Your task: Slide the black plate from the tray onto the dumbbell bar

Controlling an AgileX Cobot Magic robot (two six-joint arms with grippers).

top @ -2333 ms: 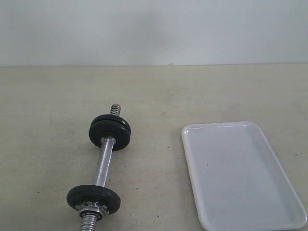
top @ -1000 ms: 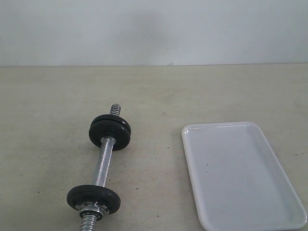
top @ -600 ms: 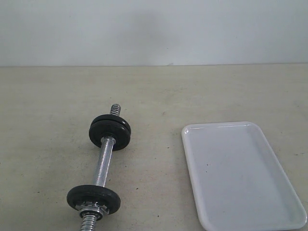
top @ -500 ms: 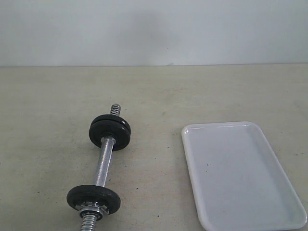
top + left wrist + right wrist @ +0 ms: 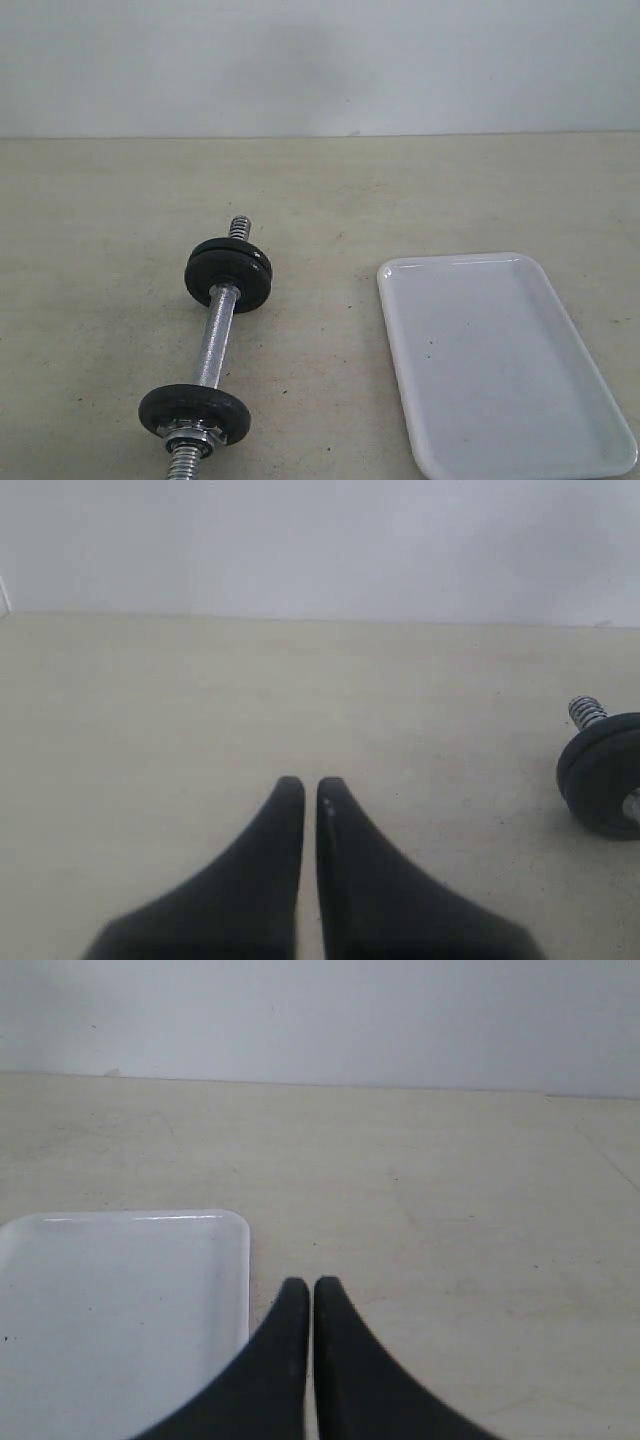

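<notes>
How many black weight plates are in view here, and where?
3. Two black plates sit pressed together at the far end of the dumbbell bar, their seam faint; the third plate is at its near end. The tray holds none.

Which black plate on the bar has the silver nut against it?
The lone plate at the near end of the bar; the nut sits against its outer face. The far plates show only bare thread beyond.
</notes>
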